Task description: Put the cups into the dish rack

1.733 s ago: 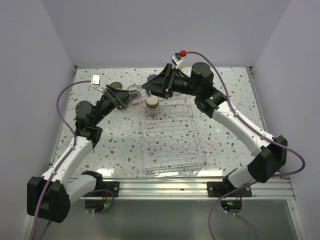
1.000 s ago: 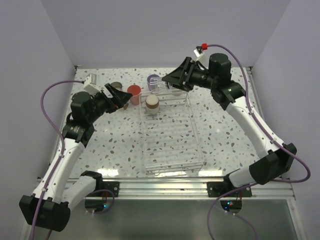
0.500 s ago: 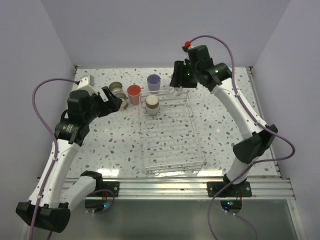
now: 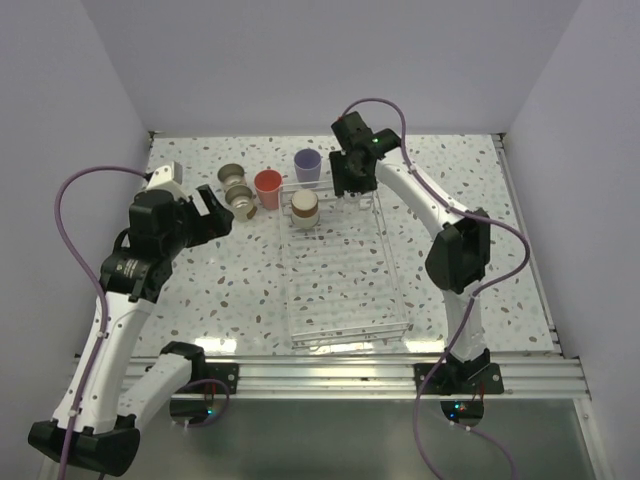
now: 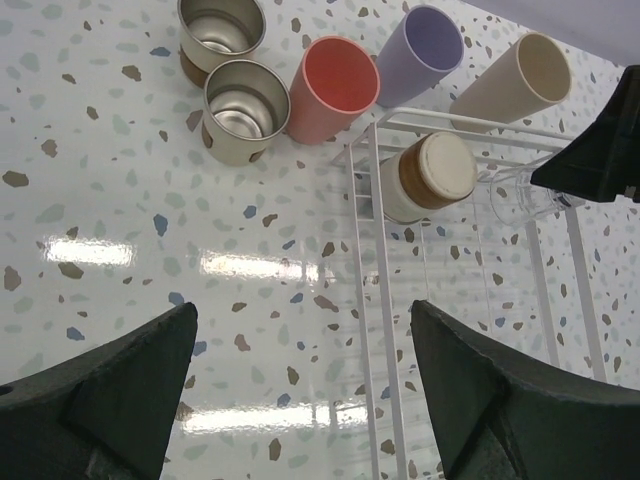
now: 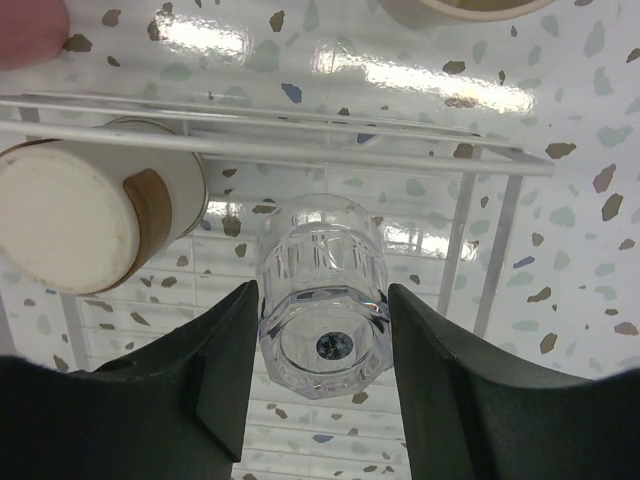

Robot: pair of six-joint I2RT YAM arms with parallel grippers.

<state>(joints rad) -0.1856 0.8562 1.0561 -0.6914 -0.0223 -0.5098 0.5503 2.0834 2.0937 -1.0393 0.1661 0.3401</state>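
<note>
Right fingers (image 6: 220,380) clamp tiny clear faceted tumbler (image 6: 322,300) above long wire dish rack (image 6: 350,152).
Released tilted, it may topple; left fingers (image 5: 100,390) gape empty.

You had nothing to read here. No words or numbers showed on the cups (image 4: 267,186), the tiny clear cup (image 6: 322,300) or the dish rack (image 4: 345,290). The little boards (image 4: 195,405) under the arm bases maybe held tiny print, too small to tell.

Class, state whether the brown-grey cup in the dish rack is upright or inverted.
Inverted: the cup shows its closed cream base on top.
</note>
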